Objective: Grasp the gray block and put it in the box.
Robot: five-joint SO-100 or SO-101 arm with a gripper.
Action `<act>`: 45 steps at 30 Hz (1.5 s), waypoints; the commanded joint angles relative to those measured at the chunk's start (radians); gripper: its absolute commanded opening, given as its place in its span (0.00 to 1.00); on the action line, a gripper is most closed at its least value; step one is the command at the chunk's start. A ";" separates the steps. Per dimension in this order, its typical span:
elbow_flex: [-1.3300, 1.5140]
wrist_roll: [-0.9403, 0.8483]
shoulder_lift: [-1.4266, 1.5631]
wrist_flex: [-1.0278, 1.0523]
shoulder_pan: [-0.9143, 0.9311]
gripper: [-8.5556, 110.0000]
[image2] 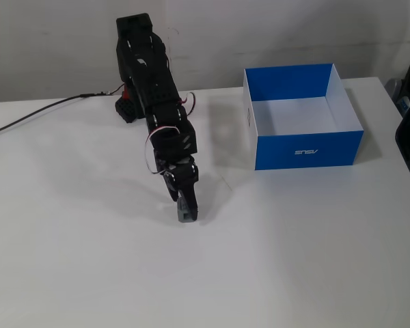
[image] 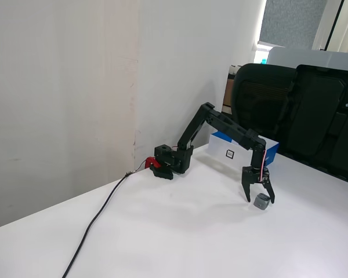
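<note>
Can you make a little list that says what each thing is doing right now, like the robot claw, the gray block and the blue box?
gripper: lowered over the gray block, jaws open around it
gray block: sitting on the white table, not lifted
box: open, nothing inside, standing apart from the block
cable: runs across the table from the arm's base
task step: block not yet grasped

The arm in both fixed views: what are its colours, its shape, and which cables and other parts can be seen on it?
The arm is black with boxy segments. Thin red and white wires loop beside the wrist. The gripper has two slim, pointed black jaws. A red part sits at the base, and a black cable trails from there across the white table.
</note>
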 commanded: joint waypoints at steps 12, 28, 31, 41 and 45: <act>-0.075 -0.009 0.020 0.026 -0.028 0.07; 0.140 0.003 0.387 0.103 -0.026 0.07; 0.170 0.003 0.474 0.124 -0.020 0.07; 0.396 0.005 0.808 0.058 0.077 0.07; 0.446 0.005 0.917 0.054 0.143 0.07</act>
